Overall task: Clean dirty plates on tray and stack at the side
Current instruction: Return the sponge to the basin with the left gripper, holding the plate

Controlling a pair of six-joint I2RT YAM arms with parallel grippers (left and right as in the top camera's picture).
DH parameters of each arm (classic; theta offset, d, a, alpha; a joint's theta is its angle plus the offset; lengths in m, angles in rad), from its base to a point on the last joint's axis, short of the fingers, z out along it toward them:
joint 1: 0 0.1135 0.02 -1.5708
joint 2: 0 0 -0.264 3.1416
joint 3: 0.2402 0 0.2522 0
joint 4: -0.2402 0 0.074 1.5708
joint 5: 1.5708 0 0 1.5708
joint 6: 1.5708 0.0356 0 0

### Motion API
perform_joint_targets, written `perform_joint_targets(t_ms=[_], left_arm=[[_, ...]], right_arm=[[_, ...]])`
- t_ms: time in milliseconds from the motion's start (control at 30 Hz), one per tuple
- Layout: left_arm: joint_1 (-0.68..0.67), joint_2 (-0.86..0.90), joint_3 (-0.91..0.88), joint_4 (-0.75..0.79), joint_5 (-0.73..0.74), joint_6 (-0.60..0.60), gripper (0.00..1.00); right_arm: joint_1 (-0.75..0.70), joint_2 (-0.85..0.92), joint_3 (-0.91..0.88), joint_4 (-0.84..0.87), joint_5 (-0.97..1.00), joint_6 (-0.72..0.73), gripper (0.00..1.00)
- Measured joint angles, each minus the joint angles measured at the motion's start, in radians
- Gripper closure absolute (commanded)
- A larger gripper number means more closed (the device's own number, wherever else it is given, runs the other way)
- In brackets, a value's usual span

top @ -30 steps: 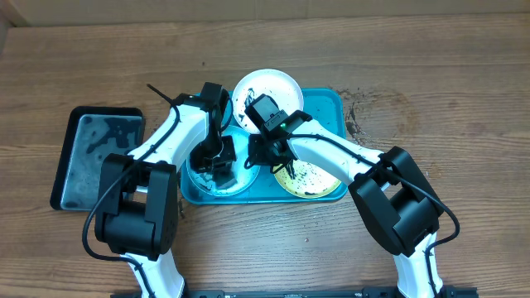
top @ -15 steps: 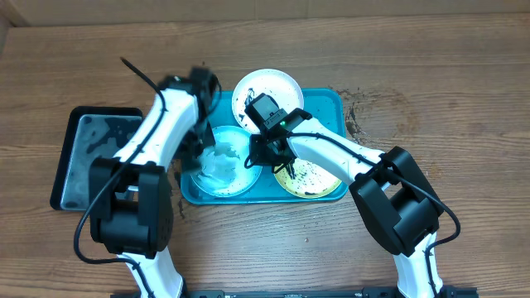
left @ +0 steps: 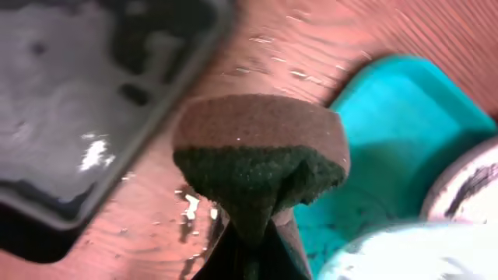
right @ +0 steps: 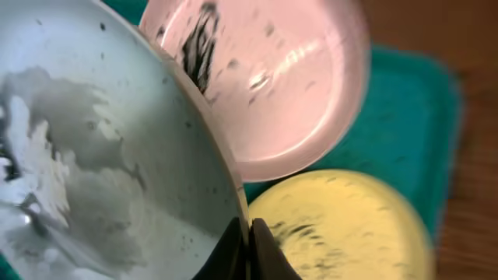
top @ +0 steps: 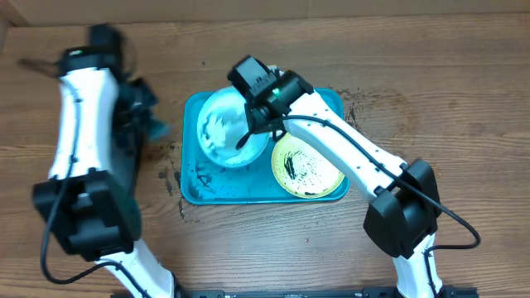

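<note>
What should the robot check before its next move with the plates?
1. Right claw pinching the light blue round plate by its rim: ok.
2. Blue plate clean: not ok, white suds and dark specks on it.
3. Left claw gripping the brown and green sponge: ok.
4. Yellow-green round plate clean: not ok, black smears; it lies on the turquoise plastic tray.
5. White round plate clean: not ok, black smear.
6. Blue plate apart from the white plate: cannot tell, they overlap in the right wrist view.
</note>
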Motion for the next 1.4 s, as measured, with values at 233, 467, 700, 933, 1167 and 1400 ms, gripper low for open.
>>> perform_joint_targets(t_ms=[233,467,700,933,1167,1400], left_arm=[[0.2,0.0,0.0,-0.019,0.054,0.019,0.96],[0.272,0.0,0.0,-0.035,0.069,0.019,0.96],[0.274,0.0,0.0,-0.04,0.08,0.019,0.96],[0.274,0.0,0.0,-0.04,0.081,0.019,0.96],[0.274,0.0,0.0,-0.04,0.081,0.02,0.96],[0.274,0.0,0.0,-0.04,0.084,0.019,0.96]], right_arm=[[0.173,-0.005,0.095,-0.051,0.394,-0.136,0.96],[0.35,-0.005,0.095,0.014,0.694,-0.333,0.96],[0.458,-0.005,0.095,0.148,0.974,-0.571,0.96],[0.474,-0.005,0.095,0.182,1.065,-0.702,0.96],[0.474,-0.005,0.095,0.182,1.075,-0.717,0.96],[0.449,-0.005,0.095,0.113,0.948,-0.625,0.96]])
